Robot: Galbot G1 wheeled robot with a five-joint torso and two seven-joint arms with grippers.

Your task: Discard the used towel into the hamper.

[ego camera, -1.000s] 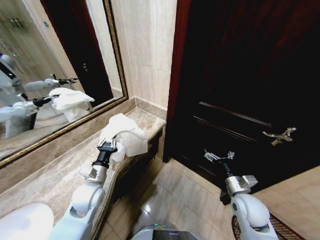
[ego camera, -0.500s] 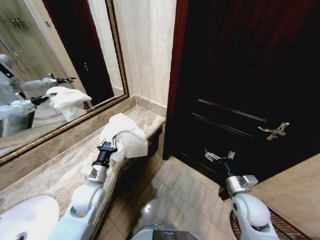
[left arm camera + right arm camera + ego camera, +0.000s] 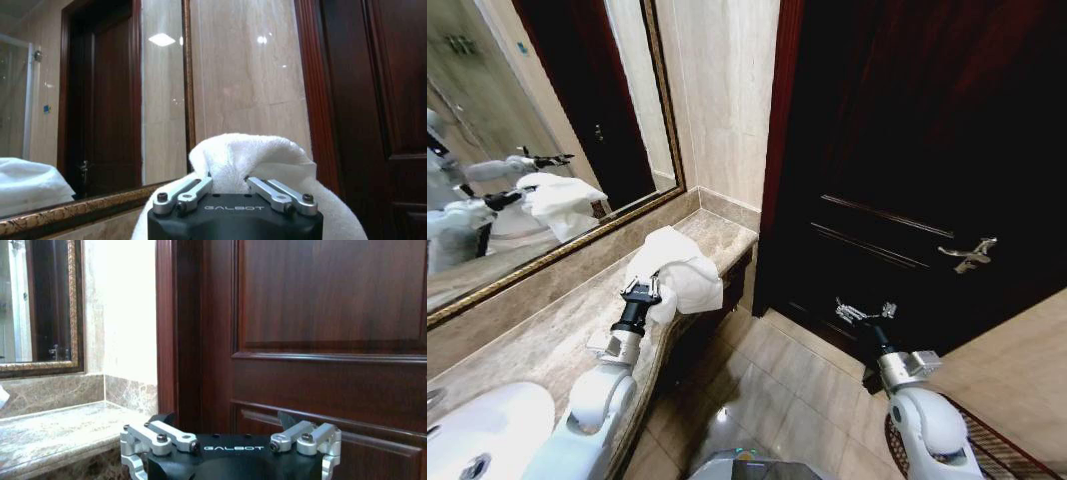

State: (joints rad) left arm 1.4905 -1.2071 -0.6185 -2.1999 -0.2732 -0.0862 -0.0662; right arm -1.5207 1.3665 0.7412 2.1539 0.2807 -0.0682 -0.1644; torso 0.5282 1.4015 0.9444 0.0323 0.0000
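**White terry towel clamped in your left gripper, over the marble counter**

White and thick-piled, the towel bunches into soft rounded folds and drapes over both sides of your left gripper, whose metal fingers are pinched together on the cloth. In the left wrist view the towel rises in a rounded hump straight out from between the fingers. It hangs above the far end of the polished beige marble counter, veined and glossy, near the counter's far corner.

To the left, a mirror in a carved gilt frame leans along the wall. A smooth white basin sits at the near left of the counter.

Your right gripper is held out over the tiled floor, in front of the dark panelled wooden door with its curved metal lever handle. Its fingers stand apart with nothing between them.

At the near right edge, past your right arm, a sliver of the hamper shows: dark reddish wire. You cannot tell what lies inside it.
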